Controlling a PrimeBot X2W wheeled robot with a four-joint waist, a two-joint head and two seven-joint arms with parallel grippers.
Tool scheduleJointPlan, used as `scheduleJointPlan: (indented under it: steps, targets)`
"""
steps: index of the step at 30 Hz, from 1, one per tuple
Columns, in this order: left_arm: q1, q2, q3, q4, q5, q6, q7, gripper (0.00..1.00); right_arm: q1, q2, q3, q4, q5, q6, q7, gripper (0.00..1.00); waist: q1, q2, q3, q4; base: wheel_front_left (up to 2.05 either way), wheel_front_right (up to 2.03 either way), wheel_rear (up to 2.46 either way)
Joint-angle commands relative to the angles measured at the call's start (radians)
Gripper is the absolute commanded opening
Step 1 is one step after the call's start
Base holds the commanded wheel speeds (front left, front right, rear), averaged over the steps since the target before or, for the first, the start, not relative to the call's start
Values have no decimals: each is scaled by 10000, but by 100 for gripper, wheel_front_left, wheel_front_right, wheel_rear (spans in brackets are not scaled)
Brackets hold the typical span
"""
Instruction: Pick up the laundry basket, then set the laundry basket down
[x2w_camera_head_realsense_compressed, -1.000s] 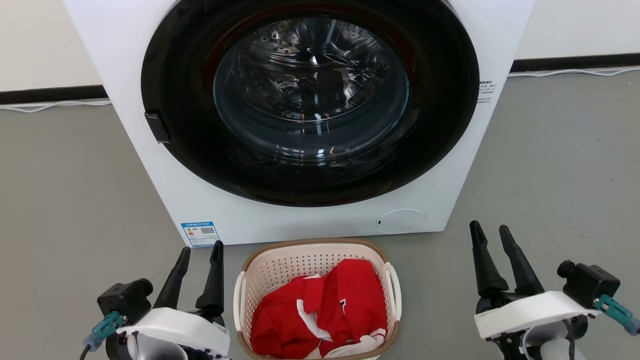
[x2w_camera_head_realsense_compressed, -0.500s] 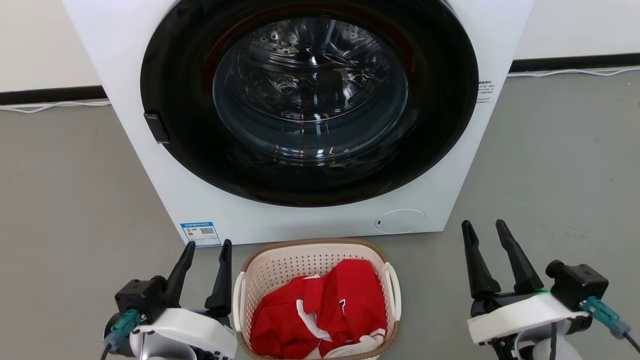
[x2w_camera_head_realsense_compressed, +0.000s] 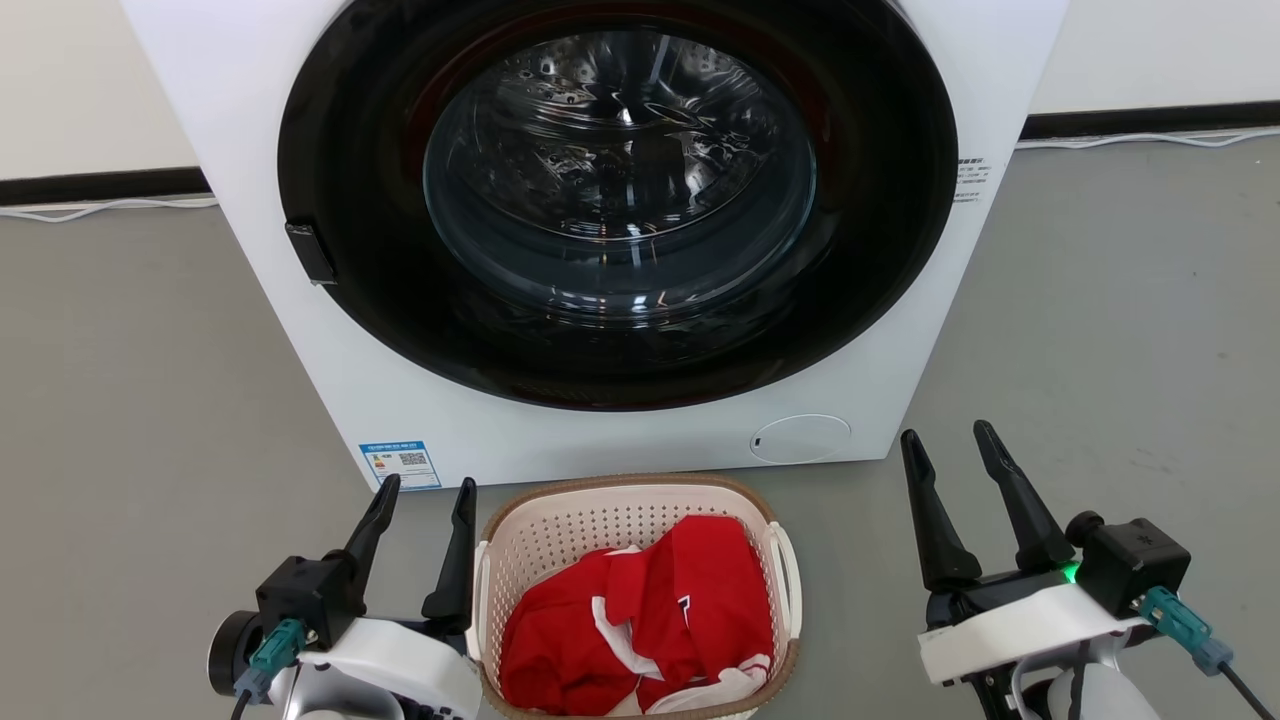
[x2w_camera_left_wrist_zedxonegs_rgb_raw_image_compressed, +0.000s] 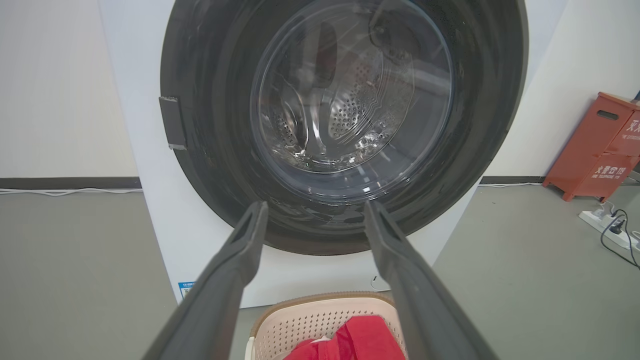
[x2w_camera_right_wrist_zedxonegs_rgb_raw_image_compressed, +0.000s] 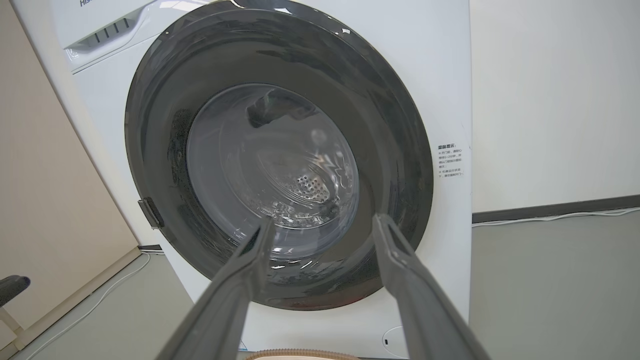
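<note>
The washer (x2w_camera_head_realsense_compressed: 250, 150) wore a blue QR-code label (x2w_camera_head_realsense_compressed: 400, 464), its print illegible. The left gripper (x2w_camera_head_realsense_compressed: 428, 482) and right gripper (x2w_camera_head_realsense_compressed: 945, 430), fingers spread and empty, had edged nearer the laundry basket (x2w_camera_head_realsense_compressed: 620, 485).

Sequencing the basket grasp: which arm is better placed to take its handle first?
Left, probably. The open left gripper sits right beside the laundry basket at its left handle. The right gripper, also open, stands off from the right handle with bare floor between.
</note>
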Motion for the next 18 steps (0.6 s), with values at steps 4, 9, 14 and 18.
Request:
scheduleJointPlan:
  steps: [4, 9, 14, 18]
  targets:
    - [-539, 110, 261, -308, 24, 118, -105, 100, -343, -3, 187, -249, -61, 71, -126, 100, -1, 0, -5, -13, 0, 0, 0]
    - [-516, 110, 291, -324, 23, 122, -105, 100, -338, 11, 130, -218, -77, 71, -126, 100, -1, 0, -5, -36, 0, 0, 0]
    - [-535, 110, 318, -322, -12, 121, -105, 100, -350, 23, 92, -196, -95, 71, -126, 100, -1, 0, 36, -38, 0, 0, 0]
    - [-545, 110, 332, -327, -32, 146, -105, 100, -360, 30, 23, -182, -113, 71, -126, 100, -1, 0, 80, -31, 0, 0, 0]
